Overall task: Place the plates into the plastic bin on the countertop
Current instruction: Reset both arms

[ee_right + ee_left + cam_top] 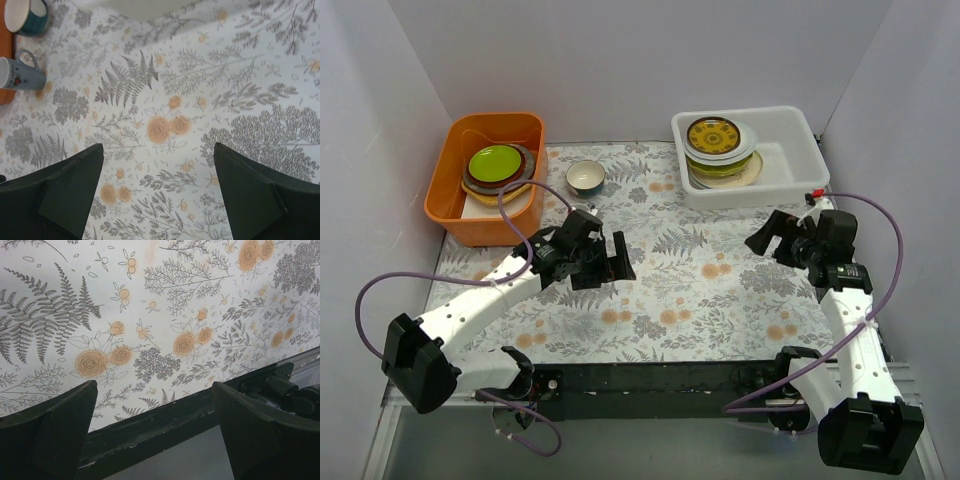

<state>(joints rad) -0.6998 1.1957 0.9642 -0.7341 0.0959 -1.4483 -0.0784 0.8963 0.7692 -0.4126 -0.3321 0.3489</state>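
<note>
The plastic bin (790, 135) stands at the back right of the countertop (700, 290). It holds a stack of plates topped by a small brown-and-yellow patterned plate (712, 135). More plates sit in an orange tub (455, 205) at the back left, a lime plate (495, 163) on top. My left gripper (610, 262) (154, 390) hovers open over the cloth left of centre, with nothing between its fingers. Just in front of the bin, my right gripper (770, 238) (155, 150) is open and empty, with only the flowered cloth below it.
A small bowl (585, 177) (27, 15) with a teal outside stands between the two tubs. The right wrist view shows a grey cup (20, 74) next to the orange tub's edge. In the left wrist view the table's black front edge (150, 425) runs below the fingers.
</note>
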